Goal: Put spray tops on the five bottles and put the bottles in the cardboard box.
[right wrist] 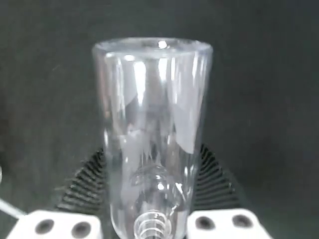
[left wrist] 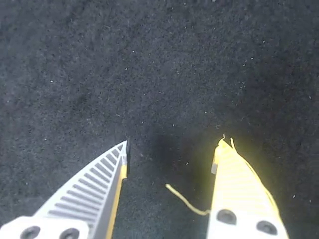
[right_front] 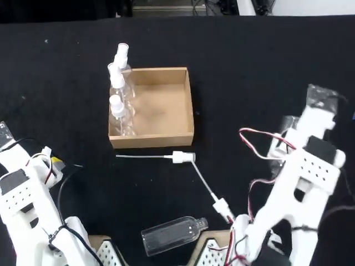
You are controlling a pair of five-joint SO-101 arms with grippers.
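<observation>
L arm [right_front: 25, 202] sits low at near-left, left gripper [left wrist: 172, 149] pointing down, jaws wide apart w/ nothing btwn. R arm [right_front: 302, 172] folded at near-right, right gripper [right wrist: 153, 152] low, jaws clamped on clear bottle [right wrist: 152, 114].

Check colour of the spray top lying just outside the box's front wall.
White, dip tube included; the spray top shows best in the high view.

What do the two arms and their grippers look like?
Left arm and right arm are white and blocky, with rows of small holes and loose red and white wires. The left gripper has one ribbed white finger, one yellow.
</observation>
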